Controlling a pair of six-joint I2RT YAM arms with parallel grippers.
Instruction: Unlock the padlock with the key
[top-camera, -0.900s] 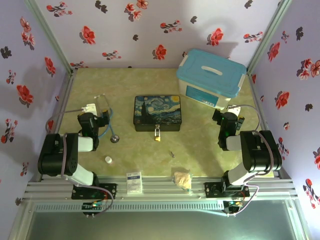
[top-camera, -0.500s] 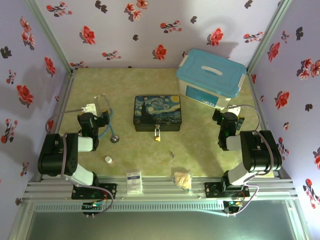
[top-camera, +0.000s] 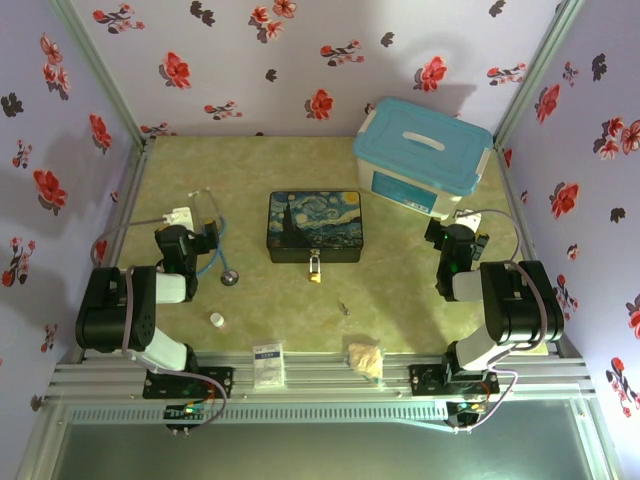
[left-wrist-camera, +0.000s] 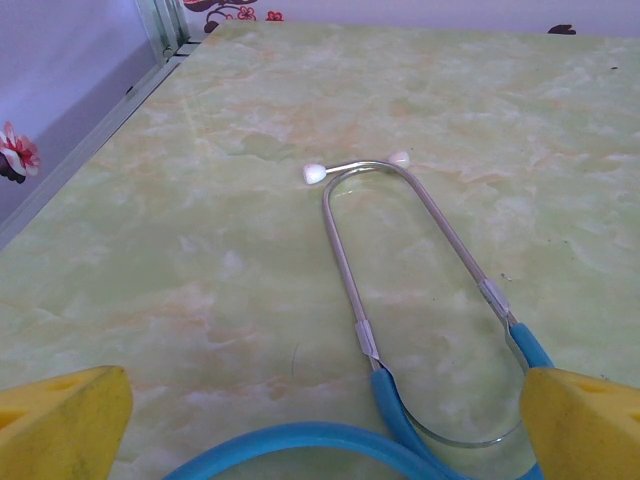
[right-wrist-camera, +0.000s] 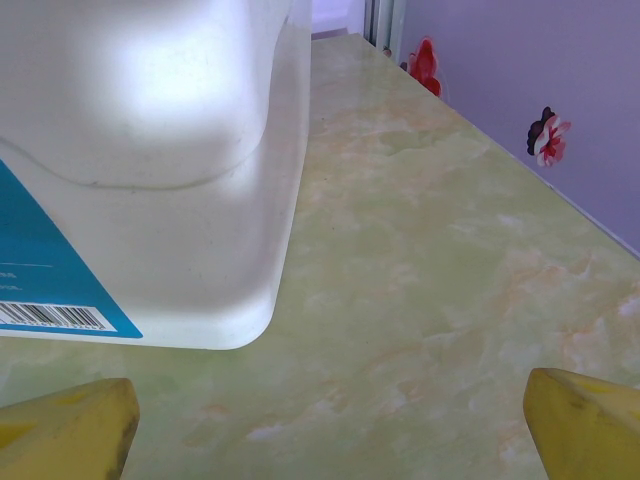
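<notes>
**Both grippers wide open, lock and key lie alone**

The padlock (top-camera: 315, 268) is in the middle of the desk (top-camera: 400, 290). It sits right against the near side of the dark painted tin (top-camera: 314, 225), at the tin's middle. Its gold body points toward the near edge. The key (top-camera: 345, 308) is a tiny grey thing lying flat on the desk. It is a bit closer to the near edge than the padlock and a little to its right. The two do not touch. Nothing is holding either one.

The left gripper (top-camera: 205, 233) is over by the left edge. Its yellow fingertips (left-wrist-camera: 60, 425) stand far apart and hold nothing. A stethoscope (left-wrist-camera: 345, 270) with a blue tube lies on the desk between and in front of them.

The right gripper (top-camera: 455, 236) is near the right edge. Its yellow fingertips (right-wrist-camera: 585, 425) are spread wide too, with nothing in them. It faces the big box with the blue lid (top-camera: 425, 155) in the far right corner.

Close to the near edge lie a small white cap (top-camera: 216, 319), a white card (top-camera: 268, 365) and a crumpled tan lump (top-camera: 365, 358).
</notes>
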